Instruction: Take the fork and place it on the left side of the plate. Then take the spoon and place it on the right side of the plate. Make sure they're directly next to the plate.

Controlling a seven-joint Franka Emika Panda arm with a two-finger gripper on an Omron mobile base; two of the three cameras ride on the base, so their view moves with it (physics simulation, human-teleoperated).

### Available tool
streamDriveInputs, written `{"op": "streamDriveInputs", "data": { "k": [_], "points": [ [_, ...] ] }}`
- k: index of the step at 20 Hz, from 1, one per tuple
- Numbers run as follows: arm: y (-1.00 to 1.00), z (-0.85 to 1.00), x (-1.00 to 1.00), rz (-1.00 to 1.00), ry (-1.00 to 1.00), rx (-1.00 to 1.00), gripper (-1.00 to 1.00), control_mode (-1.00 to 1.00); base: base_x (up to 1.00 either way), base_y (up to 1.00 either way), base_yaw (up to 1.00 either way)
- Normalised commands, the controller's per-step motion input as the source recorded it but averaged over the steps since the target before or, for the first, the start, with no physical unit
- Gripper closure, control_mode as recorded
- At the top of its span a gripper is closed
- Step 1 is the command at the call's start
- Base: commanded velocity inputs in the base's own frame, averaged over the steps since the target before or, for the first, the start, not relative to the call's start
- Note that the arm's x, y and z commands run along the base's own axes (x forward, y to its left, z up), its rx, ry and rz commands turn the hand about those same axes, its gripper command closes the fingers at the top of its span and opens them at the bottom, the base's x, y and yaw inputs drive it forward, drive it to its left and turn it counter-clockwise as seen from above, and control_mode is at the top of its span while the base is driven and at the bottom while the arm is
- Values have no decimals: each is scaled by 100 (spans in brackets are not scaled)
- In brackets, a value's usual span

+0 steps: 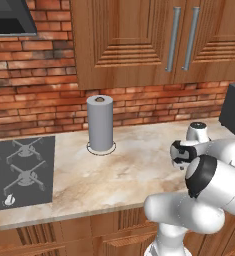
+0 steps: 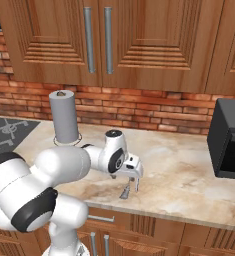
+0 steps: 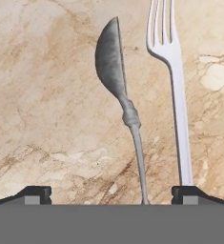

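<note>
Our jaws stand wide open, holding nothing, and the gripper (image 2: pixel 131 186) hangs low over the beige marbled stone tabletop (image 1: pixel 119 165). In the hand view the two dark fingertips (image 3: pixel 33 194) rise at the bottom edge, well apart. Between them runs the thin handle of the small slim grey metal spoon (image 3: pixel 118 86), its oval bowl seen edge-on and pointing away from us. Just beside the spoon, on the side of the other fingertip, lies the pale silver fork (image 3: pixel 173 71), roughly parallel and apart from it by a narrow strip of stone; its handle ends right at that fingertip.

We judge the first step to be in hand: the fork is not yet picked up, and we see no plate here. The next move calls for a shift sideways so that the jaws straddle the fork's handle alone, then a descent and a close, keeping clear of the spoon.

Further out, a tall grey paper-towel roll (image 1: pixel 100 122) stands upright near the red brick wall (image 1: pixel 34 110). A black box-shaped appliance (image 2: pixel 229 140), perhaps a microwave, though it is cut off at the frame, sits at the far side.
</note>
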Motion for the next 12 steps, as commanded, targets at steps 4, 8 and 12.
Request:
{"op": "streamDriveInputs", "data": {
  "k": [4,8,12],
  "points": [
    [-6,-5,0,0,0,0,-100,-100,0,0,0],
    [-3,-9,0,0,0,0,-100,-100,0,0,0],
    [0,-15,1,0,0,0,-100,-100,0,0,0]
  ]
}}
